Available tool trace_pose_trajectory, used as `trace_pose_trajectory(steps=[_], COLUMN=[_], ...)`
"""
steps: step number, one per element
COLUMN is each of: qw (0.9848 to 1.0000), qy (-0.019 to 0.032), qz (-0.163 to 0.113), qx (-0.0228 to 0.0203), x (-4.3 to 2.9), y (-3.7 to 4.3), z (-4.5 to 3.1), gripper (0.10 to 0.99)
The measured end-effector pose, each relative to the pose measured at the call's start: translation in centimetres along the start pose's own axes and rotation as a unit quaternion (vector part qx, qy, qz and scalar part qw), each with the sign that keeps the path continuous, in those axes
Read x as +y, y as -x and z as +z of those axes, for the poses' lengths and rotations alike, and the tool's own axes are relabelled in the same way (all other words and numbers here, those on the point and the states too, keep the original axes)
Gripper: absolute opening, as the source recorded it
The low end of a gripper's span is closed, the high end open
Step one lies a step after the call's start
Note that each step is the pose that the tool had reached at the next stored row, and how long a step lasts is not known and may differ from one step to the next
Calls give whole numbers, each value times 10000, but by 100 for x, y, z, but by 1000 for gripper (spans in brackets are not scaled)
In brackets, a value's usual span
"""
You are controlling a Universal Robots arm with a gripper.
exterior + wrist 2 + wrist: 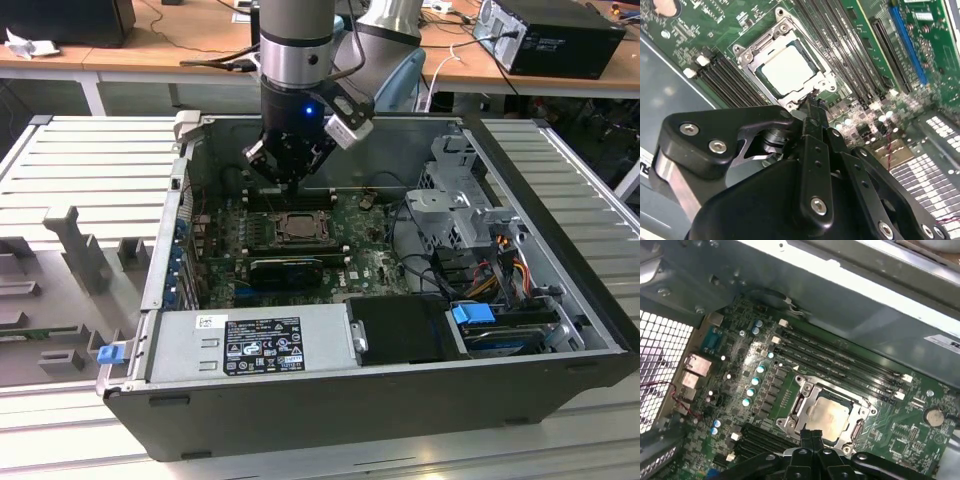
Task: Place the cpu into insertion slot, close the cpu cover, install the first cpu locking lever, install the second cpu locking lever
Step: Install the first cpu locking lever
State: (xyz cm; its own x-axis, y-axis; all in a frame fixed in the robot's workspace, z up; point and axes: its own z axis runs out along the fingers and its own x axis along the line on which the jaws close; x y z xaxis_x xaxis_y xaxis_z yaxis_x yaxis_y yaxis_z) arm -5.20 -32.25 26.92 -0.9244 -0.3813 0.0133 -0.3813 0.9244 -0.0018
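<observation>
The cpu point(789, 70) point(828, 415), a flat silvery square, lies in the insertion slot point(299, 226) on the green motherboard. The cpu cover point(746, 56) point(801, 401), a thin silver frame, lies flat around the chip's top. My gripper point(290, 183) hangs just above the slot inside the open computer case. In both wrist views its black fingers are pressed together with nothing between them. The gripper's tip point(812, 102) point(812, 432) is at one edge of the cover frame. I cannot tell whether it touches the frame.
A long black card point(286, 270) lies nearer the camera than the slot in the exterior view. The grey power-supply box point(255, 345) fills the case front. A metal drive cage point(455, 210) with cables stands at the exterior view's right. Memory slots point(840, 360) run beside the socket.
</observation>
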Motion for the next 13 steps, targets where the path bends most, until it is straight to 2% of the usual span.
trace_pose_trajectory(steps=[4, 7, 9, 10, 12, 13], qw=[9991, 9974, 9959, 9946, 9928, 9909], qy=[6, 10, 12, 14, 16, 18], qz=[426, 725, 905, 1042, 1195, 1343], qx=[1, 1, 2, 2, 2, 2], x=[0, 0, 0, 0, 0, 0], y=[0, 0, 0, 0, 0, 0], z=[12, 20, 25, 29, 34, 38], gripper=[106, 106, 106, 106, 106, 106])
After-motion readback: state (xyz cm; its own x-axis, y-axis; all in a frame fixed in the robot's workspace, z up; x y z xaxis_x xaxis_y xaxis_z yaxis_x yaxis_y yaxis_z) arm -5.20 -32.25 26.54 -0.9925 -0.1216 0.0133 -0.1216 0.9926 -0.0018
